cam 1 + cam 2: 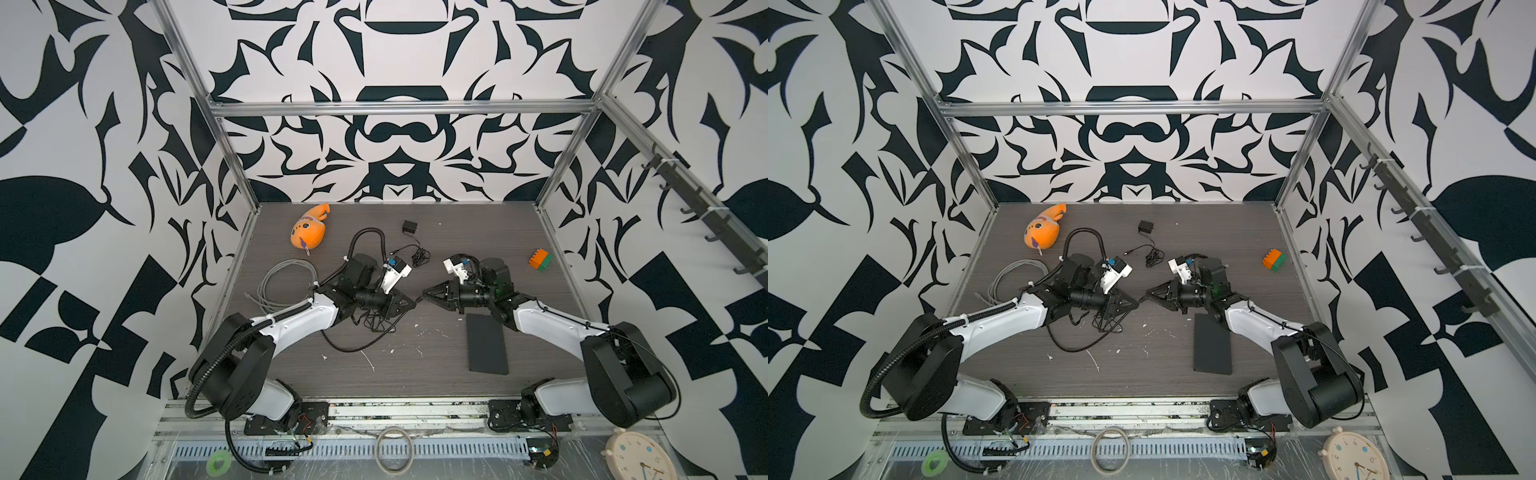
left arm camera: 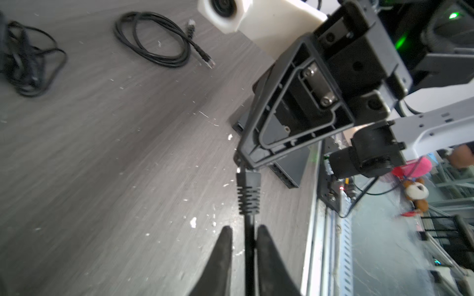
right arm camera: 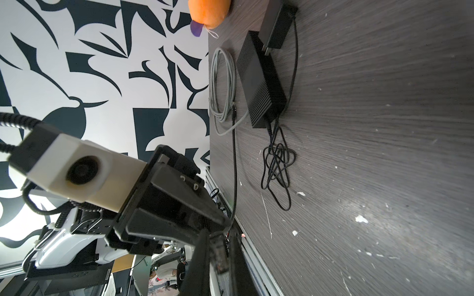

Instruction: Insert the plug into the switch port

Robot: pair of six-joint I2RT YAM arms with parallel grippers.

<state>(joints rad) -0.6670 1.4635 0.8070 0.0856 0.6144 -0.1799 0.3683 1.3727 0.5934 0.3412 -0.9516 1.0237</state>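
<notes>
Above mid-table we see our right gripper (image 3: 218, 234) pinching the Ethernet plug (image 3: 220, 252) — our left gripper (image 2: 245, 228) stands slightly parted around its black cable (image 2: 248, 256); the network switch (image 1: 487, 345) lies flat, apart from both.

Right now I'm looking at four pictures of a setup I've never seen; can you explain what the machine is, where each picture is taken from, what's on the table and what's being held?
You see a left arm and a right arm, both robots, mounted at a table's near edge. Two pictures look down from overhead; the other two come from a camera on each wrist. On the table lie an orange plush fish, a grey cable coil, a toy block, a power adapter and a flat black switch. Mid-table the arms meet: the right jaws pinch a plug, the left jaws sit loosely around its cable.
</notes>
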